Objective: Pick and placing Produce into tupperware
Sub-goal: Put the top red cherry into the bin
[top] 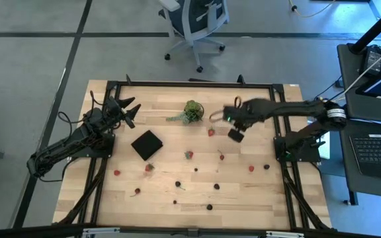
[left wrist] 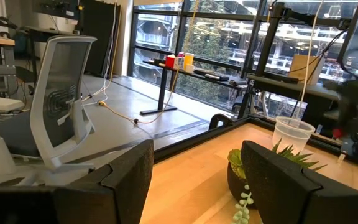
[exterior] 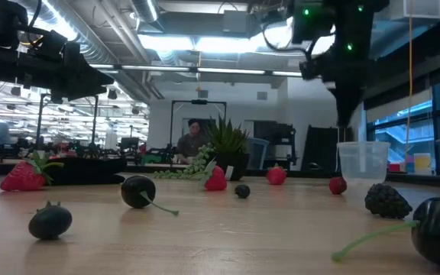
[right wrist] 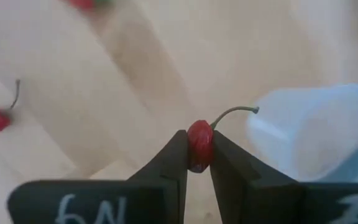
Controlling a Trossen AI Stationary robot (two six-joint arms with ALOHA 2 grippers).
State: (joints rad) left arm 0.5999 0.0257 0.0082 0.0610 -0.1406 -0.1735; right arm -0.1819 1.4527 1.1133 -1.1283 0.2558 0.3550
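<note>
Red and glossy, the cherry (right wrist: 199,144) sits pinched between your right gripper (right wrist: 198,163) jaws, its thin stem curving out to one side toward the translucent tupperware tub (right wrist: 319,134); the jaws are narrowed onto the fruit itself rather than the stem, which looks like a sensible hold for carrying something this small. From above, you can see the right gripper (top: 235,134) hanging over the wooden surface (top: 256,198) just beside the tub (top: 216,116), which stands near the green leafy clump (top: 192,111) at the far side. In the level view the tub (exterior: 363,160) stands upright with its mouth open upward, and the right arm comes down from above close to it, so you seem to be on the carry leg of the move, with the drop not yet made; the cherry is beside the rim, not over the opening. Plenty of produce remains scattered: a strawberry (top: 149,167), a dark berry (top: 177,184) and others lie well apart across the surface, so the task looks early. Your left gripper (top: 128,110) waits near the far left corner with its jaws spread wide and empty, its right finger partly hiding the plant, with the tub beyond. A flat black square (top: 147,145) lies between the two arms, untouched.
</note>
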